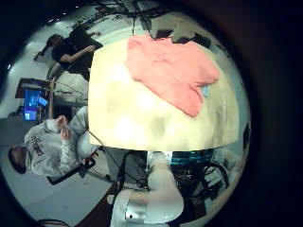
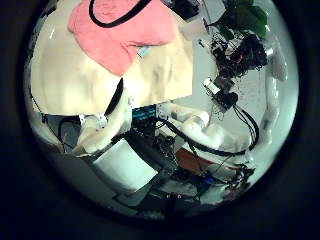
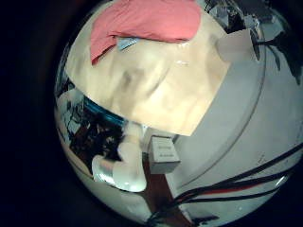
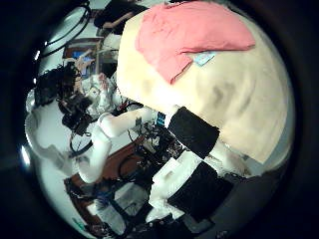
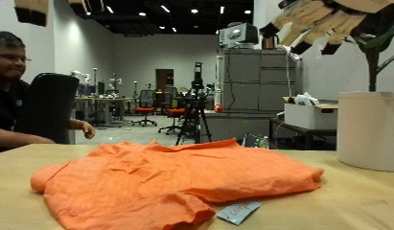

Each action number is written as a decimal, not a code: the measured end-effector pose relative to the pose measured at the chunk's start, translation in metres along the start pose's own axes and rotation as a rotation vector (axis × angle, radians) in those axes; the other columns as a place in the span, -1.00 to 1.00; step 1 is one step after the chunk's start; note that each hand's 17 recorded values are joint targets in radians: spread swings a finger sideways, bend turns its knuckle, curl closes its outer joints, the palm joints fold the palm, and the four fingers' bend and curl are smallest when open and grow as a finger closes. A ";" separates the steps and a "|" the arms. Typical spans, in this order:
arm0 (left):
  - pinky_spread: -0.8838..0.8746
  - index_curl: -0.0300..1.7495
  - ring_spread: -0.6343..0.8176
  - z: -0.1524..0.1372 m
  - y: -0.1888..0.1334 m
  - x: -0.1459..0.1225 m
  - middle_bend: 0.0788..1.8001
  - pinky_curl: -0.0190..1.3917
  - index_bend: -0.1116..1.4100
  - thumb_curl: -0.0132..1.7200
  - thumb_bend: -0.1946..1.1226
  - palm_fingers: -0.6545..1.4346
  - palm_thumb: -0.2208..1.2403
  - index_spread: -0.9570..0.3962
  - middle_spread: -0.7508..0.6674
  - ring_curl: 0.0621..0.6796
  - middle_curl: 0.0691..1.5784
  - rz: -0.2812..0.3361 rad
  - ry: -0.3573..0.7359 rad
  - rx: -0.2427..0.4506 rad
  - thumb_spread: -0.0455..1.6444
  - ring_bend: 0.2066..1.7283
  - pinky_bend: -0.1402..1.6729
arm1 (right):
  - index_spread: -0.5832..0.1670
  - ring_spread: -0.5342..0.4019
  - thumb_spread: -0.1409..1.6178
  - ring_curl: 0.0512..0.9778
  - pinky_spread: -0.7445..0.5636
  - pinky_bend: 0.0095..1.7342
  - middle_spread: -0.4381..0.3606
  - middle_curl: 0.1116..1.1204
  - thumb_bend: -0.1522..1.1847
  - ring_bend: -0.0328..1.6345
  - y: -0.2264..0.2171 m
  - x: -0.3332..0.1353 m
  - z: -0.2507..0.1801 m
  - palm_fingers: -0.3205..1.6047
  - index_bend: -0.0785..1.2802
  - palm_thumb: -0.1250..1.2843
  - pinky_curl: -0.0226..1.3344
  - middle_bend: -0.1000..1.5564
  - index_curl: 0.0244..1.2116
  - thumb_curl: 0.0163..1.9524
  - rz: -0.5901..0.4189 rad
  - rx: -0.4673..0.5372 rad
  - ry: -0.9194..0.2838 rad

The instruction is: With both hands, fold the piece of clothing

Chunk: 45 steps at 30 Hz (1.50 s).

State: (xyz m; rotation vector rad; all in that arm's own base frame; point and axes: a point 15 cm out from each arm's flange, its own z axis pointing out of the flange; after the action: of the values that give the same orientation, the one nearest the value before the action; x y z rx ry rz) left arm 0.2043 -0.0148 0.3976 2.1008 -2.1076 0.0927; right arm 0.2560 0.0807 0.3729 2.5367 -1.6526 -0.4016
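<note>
An orange piece of clothing (image 5: 172, 177) lies loosely spread and rumpled on the tan table (image 5: 362, 201), with a pale label (image 5: 238, 212) at its near edge. My right hand (image 5: 331, 24) hangs high above the table's side by the pot, fingers straight and spread, holding nothing. A small part of my left hand (image 5: 31, 11) shows at the top edge, high above the other end. The clothing also shows far below in the left little finger side palm view (image 1: 170, 66), left thumb side palm view (image 2: 110, 35), right little finger side palm view (image 3: 147, 21) and right thumb side palm view (image 4: 184, 35).
A large white plant pot (image 5: 369, 129) stands on the table under my right hand. A white box (image 5: 305, 113) sits behind it. A black chair (image 5: 50, 105) stands at the table's far side.
</note>
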 end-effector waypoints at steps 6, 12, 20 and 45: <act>0.43 -0.63 0.46 0.005 -0.003 0.000 -0.68 -0.59 -0.64 -0.60 -0.74 -0.14 0.02 0.48 0.23 -0.65 -0.58 0.005 -0.008 -0.040 0.33 -0.60 -0.49 | -0.41 0.45 0.62 -0.72 0.73 -0.76 0.12 -0.48 -0.79 -0.41 0.004 0.004 -0.003 -0.22 -0.63 -0.07 -0.57 -0.59 -0.50 -0.77 0.012 0.012 0.005; 0.44 -0.62 0.46 0.009 -0.008 -0.001 -0.68 -0.59 -0.64 -0.60 -0.74 -0.13 0.03 0.48 0.22 -0.65 -0.58 0.006 -0.011 -0.053 0.33 -0.61 -0.49 | -0.42 0.45 0.62 -0.72 0.72 -0.76 0.03 -0.49 -0.79 -0.40 0.006 0.008 -0.004 -0.21 -0.63 -0.07 -0.57 -0.59 -0.51 -0.77 0.015 0.012 0.003; 0.41 -0.62 0.43 0.041 -0.015 0.012 -0.68 -0.59 -0.63 -0.60 -0.73 -0.12 0.05 0.52 0.14 -0.65 -0.59 0.057 -0.026 -0.090 0.33 -0.61 -0.51 | -0.41 0.45 0.62 -0.72 0.71 -0.75 0.07 -0.49 -0.79 -0.40 0.006 0.010 -0.008 -0.21 -0.62 -0.08 -0.57 -0.59 -0.51 -0.77 0.033 0.011 0.002; 0.49 -0.64 0.53 0.244 -0.065 0.033 -0.87 -0.54 -0.66 -0.65 -0.76 -0.38 -0.33 0.67 0.52 -0.61 -0.66 0.395 -0.181 -0.206 0.19 -0.61 -0.46 | -0.39 0.38 0.65 -0.73 0.69 -0.73 0.13 -0.49 -0.79 -0.44 0.006 0.042 -0.037 -0.21 -0.61 -0.04 -0.59 -0.61 -0.48 -0.76 0.095 -0.136 0.058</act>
State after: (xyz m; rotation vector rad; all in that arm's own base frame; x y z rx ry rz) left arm 0.2519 -0.0867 0.1575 1.6109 -2.4889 -0.2650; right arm 0.2760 0.0376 0.4023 2.3400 -1.6574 -0.4137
